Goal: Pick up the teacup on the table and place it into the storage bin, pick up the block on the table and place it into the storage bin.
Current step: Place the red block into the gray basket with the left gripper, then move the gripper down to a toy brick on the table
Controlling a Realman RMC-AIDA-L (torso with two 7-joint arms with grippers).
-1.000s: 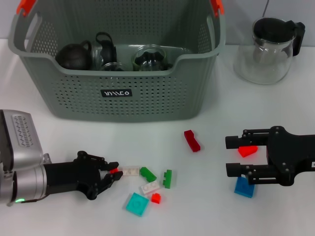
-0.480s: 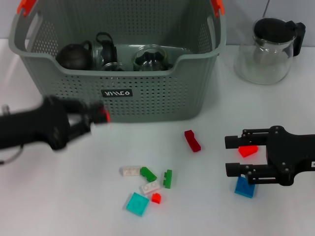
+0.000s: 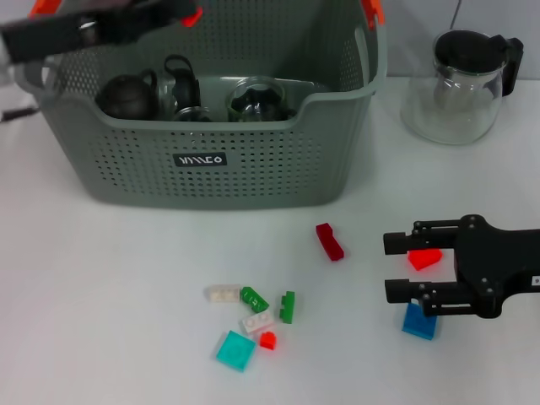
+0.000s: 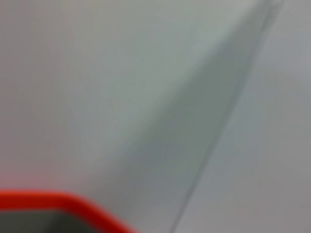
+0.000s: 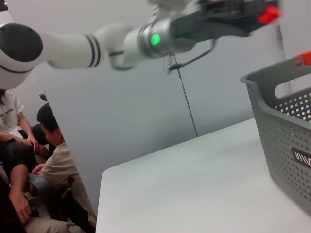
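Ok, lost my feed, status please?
Left gripper above storage bin, shut on small red block. Right gripper open, parked low over the table. Nothing in the way.

I'm working in what looks like a robot lab or demo room: a plain white table (image 3: 126, 278) against bare grey partition walls (image 5: 146, 107), with seated onlookers (image 5: 29, 165) crowded just past the table's left end beside the white robot arm (image 5: 73, 48).
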